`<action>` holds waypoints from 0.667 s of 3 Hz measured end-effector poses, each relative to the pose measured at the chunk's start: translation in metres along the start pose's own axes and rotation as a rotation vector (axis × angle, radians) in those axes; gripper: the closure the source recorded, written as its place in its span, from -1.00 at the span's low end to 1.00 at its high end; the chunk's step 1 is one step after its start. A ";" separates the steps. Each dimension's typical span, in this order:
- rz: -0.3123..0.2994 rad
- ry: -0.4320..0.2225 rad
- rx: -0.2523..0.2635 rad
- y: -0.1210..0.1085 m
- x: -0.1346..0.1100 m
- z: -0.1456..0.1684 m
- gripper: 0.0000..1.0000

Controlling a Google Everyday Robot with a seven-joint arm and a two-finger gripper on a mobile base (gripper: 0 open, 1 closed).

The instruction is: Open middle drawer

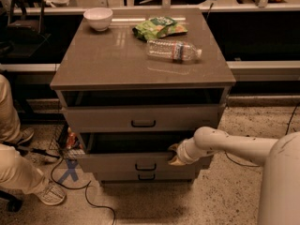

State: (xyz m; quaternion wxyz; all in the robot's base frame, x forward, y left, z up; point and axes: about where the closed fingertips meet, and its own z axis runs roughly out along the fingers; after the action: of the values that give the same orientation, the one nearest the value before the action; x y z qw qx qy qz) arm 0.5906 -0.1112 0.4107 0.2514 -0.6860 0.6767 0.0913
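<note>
The gripper (174,155) is sitting at the top edge of the middle drawer (117,163), which is standing partly open; its grip I can't tell

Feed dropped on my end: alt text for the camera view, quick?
The robot's tool sits at the top edge of the middle drawer, right of its handle, and that drawer stands partly out. The top drawer is ajar too; a white bowl, green snack bag and water bottle lie on the cabinet top.

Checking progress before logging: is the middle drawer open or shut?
Open: the middle drawer juts forward, dark interior showing above its front; the gripper sits at its top edge.
</note>
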 end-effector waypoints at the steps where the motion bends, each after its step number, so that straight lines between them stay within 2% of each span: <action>1: 0.000 -0.001 -0.003 0.001 -0.001 0.002 0.17; 2: -0.001 -0.002 -0.007 0.003 -0.001 0.003 -0.29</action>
State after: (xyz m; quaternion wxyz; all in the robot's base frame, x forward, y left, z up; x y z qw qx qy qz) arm 0.5886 -0.1084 0.4078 0.2499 -0.6870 0.6758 0.0944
